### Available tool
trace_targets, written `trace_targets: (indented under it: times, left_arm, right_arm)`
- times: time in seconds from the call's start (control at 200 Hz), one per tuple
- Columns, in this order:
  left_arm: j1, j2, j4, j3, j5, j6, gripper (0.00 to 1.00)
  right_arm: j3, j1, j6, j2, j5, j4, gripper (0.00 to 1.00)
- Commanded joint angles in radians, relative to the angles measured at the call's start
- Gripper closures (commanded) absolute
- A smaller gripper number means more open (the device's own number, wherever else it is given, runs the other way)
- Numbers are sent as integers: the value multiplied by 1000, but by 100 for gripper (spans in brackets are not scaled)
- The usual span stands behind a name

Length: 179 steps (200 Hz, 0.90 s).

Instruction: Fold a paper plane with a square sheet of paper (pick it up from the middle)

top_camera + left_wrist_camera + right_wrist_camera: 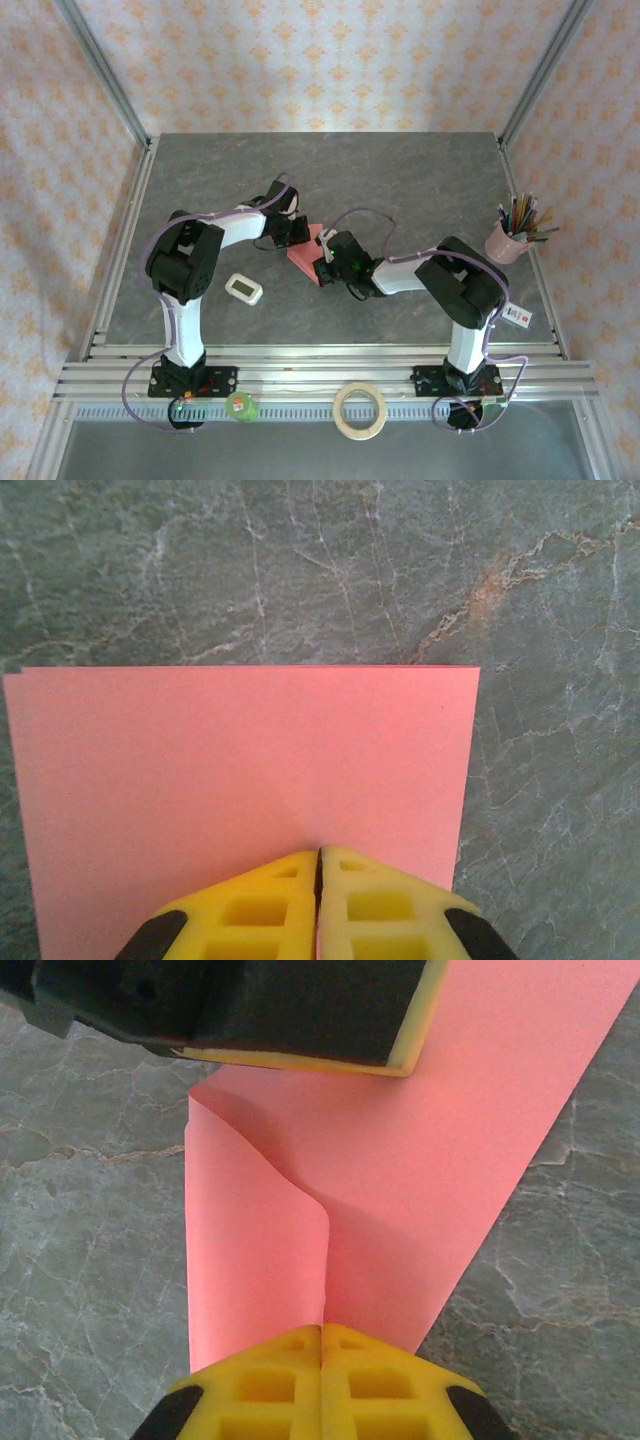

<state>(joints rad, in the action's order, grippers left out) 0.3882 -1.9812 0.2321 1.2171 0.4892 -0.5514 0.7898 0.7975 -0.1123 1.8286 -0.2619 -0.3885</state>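
Pink-red and mid-table, the square sheet of paper (305,250) is held at both ends: left gripper (320,855) clamped tight on one edge, right gripper (322,1330) pinched shut on the opposite one, a flap curling beside it. Danger: pull apart and it could tear; go slack and that curl may crease crooked. Grey marbled tabletop (400,180), orange-patterned walls (300,60) around.

Left gripper (295,233) and right gripper (323,263) flank the square sheet of paper (304,256) mid-table
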Motion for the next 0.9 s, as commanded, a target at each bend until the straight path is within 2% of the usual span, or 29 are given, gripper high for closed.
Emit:
trace_targets:
  times: [0.0,0.175,0.27,0.4,0.495,0.696,0.891]
  left_arm:
    - [-1,-26,62,23,-18,16,91]
    - [-22,57,35,64,-31,-29,90]
    - [-43,136,-4,53,-37,-92,84]
    - [-50,209,-50,-12,-23,-140,79]
    - [-50,261,-136,-124,21,-212,78]
    - [-27,315,-259,-287,111,-310,82]
    - [8,315,-266,-346,73,-326,89]
  right_arm:
    - [14,-7,-10,29,12,54,94]
    - [9,-11,-25,29,6,59,94]
    - [8,-15,-41,26,-1,58,94]
    - [12,-19,-59,25,-7,68,94]
    - [15,-21,-71,28,-10,78,94]
    - [26,-21,-69,38,-6,99,93]
    - [39,-22,-65,46,-2,111,93]
